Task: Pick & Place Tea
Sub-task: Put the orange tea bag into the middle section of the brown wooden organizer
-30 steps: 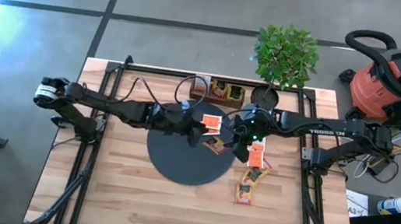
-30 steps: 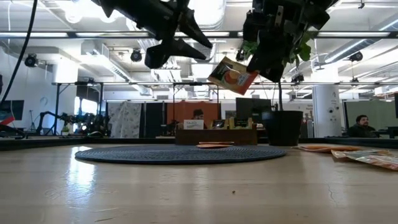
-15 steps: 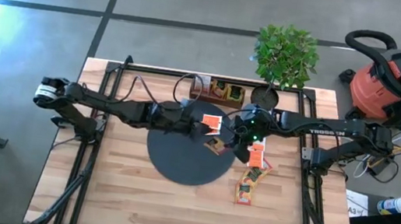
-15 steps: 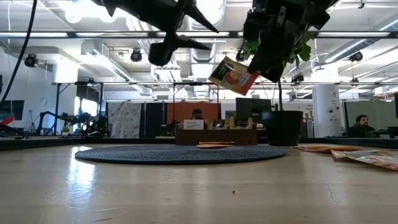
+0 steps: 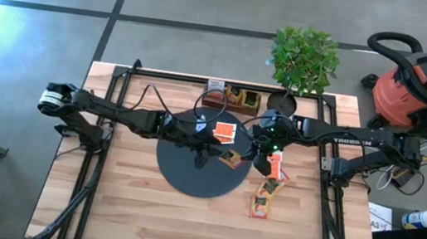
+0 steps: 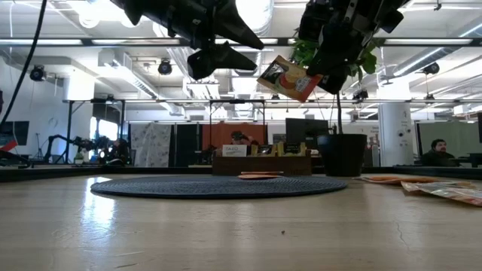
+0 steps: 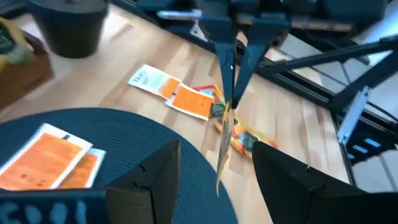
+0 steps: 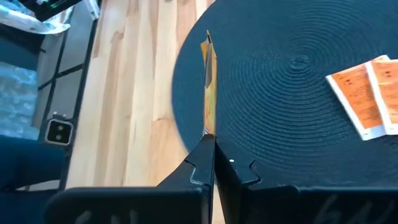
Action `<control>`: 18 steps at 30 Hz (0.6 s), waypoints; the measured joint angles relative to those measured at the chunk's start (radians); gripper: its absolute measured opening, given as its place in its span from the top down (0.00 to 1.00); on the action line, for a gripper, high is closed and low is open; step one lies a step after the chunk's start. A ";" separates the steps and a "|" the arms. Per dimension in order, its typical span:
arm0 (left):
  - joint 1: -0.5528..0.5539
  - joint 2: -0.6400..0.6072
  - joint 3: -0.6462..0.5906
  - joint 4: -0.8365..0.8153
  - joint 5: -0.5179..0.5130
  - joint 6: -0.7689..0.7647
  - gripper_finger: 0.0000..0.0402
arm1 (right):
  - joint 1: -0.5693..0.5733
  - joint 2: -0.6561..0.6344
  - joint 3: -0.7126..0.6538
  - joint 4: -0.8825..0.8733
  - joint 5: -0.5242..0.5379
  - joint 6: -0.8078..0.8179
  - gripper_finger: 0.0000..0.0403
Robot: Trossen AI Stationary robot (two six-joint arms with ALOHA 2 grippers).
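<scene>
Pale wood planks make up my tabletop point(image 5: 133, 217), smooth and striped, with a black rail frame along both sides. Starting at the left, my left arm reaches in high above the boards, and its left end effector point(image 5: 203, 153) hangs above the black mat point(image 5: 188, 179), fingers spread wide with nothing between them. In the left wrist view the two dark fingers point(image 7: 149, 177) stand well apart over the mat's ribbed, spiral-woven surface.

The mat is a round woven disc. Two flat orange sachets point(image 5: 225, 132) lie overlapping near its far edge, square paper with white strips. The near half of the mat is bare.

Next, over the mat's right rim, my right end effector point(image 5: 247, 154) pinches one held sachet point(image 6: 288, 77) by an edge; it hangs tilted in the air, well above the tabletop, an orange print on its face. In the right wrist view I see it edge-on, a thin yellow sliver point(image 8: 208, 87) between closed fingers. The two end effectors sit near each other but apart.

Beyond the mat, at the far edge, a small brown wooden box point(image 5: 237, 98) stands just beside a potted plant point(image 5: 304, 58).

To the right of the mat, loose sachets point(image 5: 265, 196) lie overlapping in a line on the bare wood.
</scene>
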 joint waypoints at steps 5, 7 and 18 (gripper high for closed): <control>0.000 0.068 0.000 0.075 0.069 0.000 0.51 | 0.000 0.000 0.000 0.003 -0.006 0.000 0.98; -0.001 0.095 0.000 0.091 0.074 -0.006 0.51 | 0.000 -0.001 0.000 0.004 -0.006 0.000 0.98; -0.002 0.119 0.000 0.117 0.078 -0.012 0.51 | -0.002 -0.007 0.000 0.021 0.001 0.000 0.98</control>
